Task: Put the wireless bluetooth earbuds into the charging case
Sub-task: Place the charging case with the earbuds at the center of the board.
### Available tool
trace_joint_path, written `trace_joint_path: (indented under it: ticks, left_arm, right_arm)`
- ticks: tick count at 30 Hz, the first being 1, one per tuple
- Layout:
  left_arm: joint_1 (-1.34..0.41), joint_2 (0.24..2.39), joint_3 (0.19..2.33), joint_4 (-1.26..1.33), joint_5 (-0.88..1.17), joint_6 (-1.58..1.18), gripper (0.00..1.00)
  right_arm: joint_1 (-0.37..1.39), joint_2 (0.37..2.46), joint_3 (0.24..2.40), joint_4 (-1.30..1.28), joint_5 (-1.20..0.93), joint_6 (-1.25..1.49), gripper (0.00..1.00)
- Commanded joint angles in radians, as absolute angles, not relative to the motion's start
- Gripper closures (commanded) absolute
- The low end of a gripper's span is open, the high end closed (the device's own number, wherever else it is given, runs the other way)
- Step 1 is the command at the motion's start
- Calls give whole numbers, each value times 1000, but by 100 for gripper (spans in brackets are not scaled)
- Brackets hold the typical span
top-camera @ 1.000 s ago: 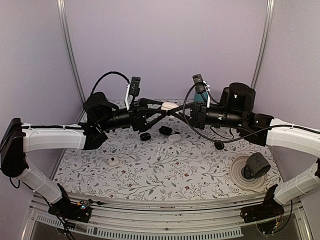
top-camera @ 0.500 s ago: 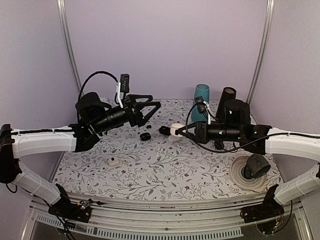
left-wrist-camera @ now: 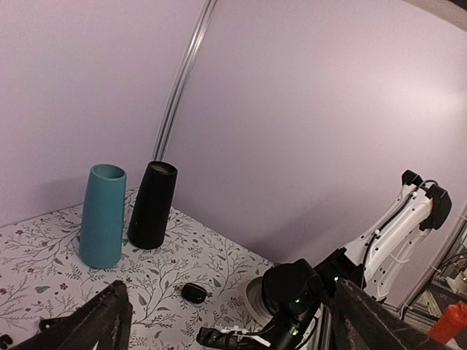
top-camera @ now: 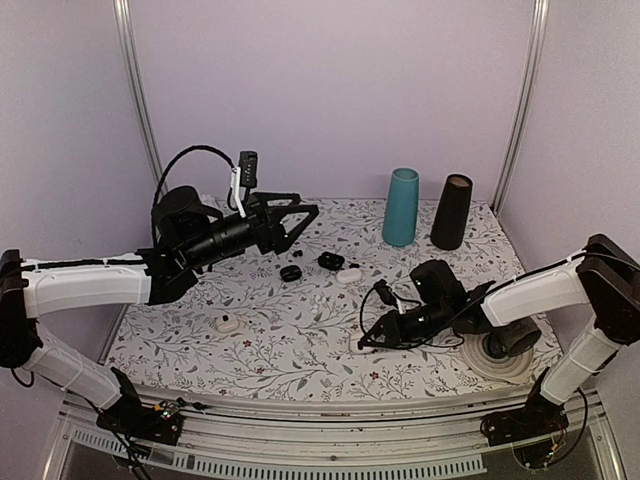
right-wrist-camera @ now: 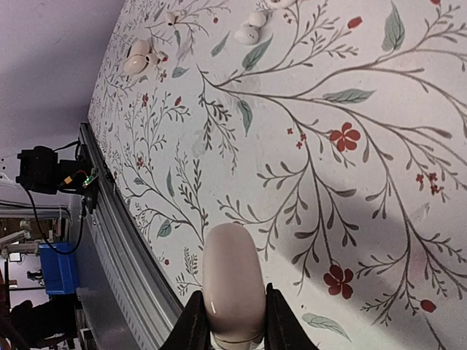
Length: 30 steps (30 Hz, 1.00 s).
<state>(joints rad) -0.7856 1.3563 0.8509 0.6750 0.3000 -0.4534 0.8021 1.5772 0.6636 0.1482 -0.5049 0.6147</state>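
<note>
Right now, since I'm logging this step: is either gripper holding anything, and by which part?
The right gripper pinches the white case by its two sides, near one end. The left gripper is open and holds nothing.

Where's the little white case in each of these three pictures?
Top view: case, lower middle, in the right end effector.
Left wrist view: too small to make out.
Right wrist view: bottom centre, between the fingers.
Shared landmark: the flowered tabletop.

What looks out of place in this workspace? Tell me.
A dark cup lies tipped on its side on the round pale dish on the right side, instead of standing upright.
</note>
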Motion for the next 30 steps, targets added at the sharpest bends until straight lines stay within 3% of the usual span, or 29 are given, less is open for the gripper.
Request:
trace_joint_path:
  ticks: [1,8,10,16,30]
  left_arm:
    - [-771,1348,832,674,290,-449,4]
    - [-765,1343,827,663,293,-453,4]
    - [-764,1342,825,661,292,-452,4]
    - [-761,1343,824,663,298,-457,4]
    - [-757,1330,809,662,294,-460,4]
  right_arm:
    - [803,1637,665,261,-597,672,94]
    - [810,1692,686,261,-604,696,82]
    - [811,1691,691,251,-597,697,72]
    - [811,1669,728,180,-544,673,55]
    - [811,1589,799,32,-398,614,41]
